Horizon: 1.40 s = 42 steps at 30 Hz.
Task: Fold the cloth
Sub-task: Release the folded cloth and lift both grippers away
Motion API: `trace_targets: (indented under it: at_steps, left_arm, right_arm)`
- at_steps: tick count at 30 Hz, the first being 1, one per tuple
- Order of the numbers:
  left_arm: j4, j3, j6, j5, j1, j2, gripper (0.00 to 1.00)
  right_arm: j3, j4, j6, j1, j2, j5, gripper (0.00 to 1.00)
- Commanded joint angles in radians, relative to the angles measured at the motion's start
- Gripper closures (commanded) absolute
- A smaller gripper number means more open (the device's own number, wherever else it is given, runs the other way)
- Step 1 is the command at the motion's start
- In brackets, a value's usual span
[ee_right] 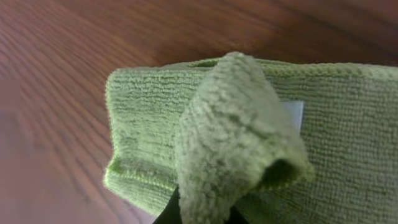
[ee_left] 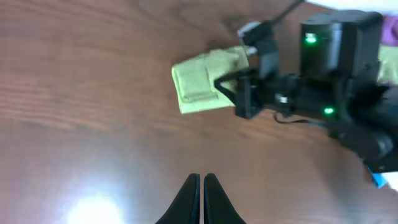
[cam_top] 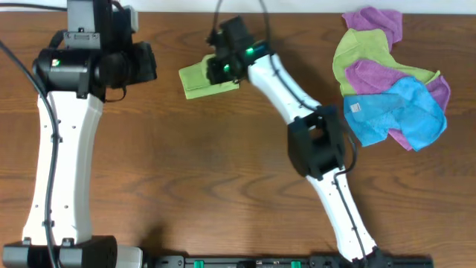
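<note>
Your right arm (cam_top: 281, 83) reaches across to the table's (cam_top: 186, 186) far edge, wrist bent down over the cloth (cam_top: 198, 80).
The cloth lies folded small near the middle of that edge, one flap pinched up in the right jaws. Your left arm (cam_top: 63, 141) stretches toward the far left corner, the left jaws pressed together, holding nothing.
</note>
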Motion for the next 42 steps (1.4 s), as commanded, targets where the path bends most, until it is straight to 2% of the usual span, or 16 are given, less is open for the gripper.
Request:
trace_targets:
  at_steps: [1, 4, 6, 9, 11, 16, 26, 32, 33, 37, 42]
  left_arm:
    - [-0.028, -0.007, 0.040, -0.008, -0.001, -0.041, 0.94]
    - [-0.045, -0.007, 0.040, -0.007, -0.001, -0.064, 0.94]
    - [-0.056, -0.007, 0.048, -0.007, -0.001, -0.071, 0.94]
    - [-0.063, -0.007, 0.058, -0.007, 0.000, -0.079, 0.94]
    - [-0.056, -0.007, 0.066, -0.006, 0.000, -0.087, 0.94]
    - [-0.052, -0.007, 0.075, -0.005, 0.000, -0.096, 0.94]
    - [-0.041, -0.007, 0.082, -0.009, 0.007, -0.095, 0.94]
    - [0.069, -0.007, 0.054, 0.004, 0.149, -0.095, 0.94]
    - [0.080, -0.008, 0.055, 0.013, 0.179, -0.090, 0.90]
    - [0.085, -0.040, 0.070, 0.111, 0.262, -0.047, 0.75]
    - [0.206, -0.203, 0.081, 0.293, 0.267, 0.049, 0.59]
  right_arm:
    - [0.018, 0.005, -0.107, 0.080, -0.037, 0.210, 0.99]
    - [0.018, 0.010, -0.115, 0.111, -0.036, 0.247, 0.96]
    - [0.018, 0.026, -0.116, 0.121, -0.036, 0.248, 0.64]
    - [0.018, 0.040, -0.116, 0.137, -0.036, 0.182, 0.39]
    - [0.021, 0.046, -0.115, 0.150, -0.038, 0.104, 0.30]
    - [0.087, 0.035, -0.114, 0.180, -0.039, -0.008, 0.27]
    - [0.202, -0.046, -0.115, 0.187, -0.039, -0.003, 0.25]
    - [0.384, -0.236, -0.117, 0.124, -0.039, 0.087, 0.19]
    - [0.428, -0.277, -0.131, 0.109, -0.039, 0.100, 0.19]
    - [0.572, -0.433, -0.157, 0.040, -0.039, 0.132, 0.28]
    - [0.658, -0.622, -0.157, -0.050, -0.055, 0.132, 0.25]
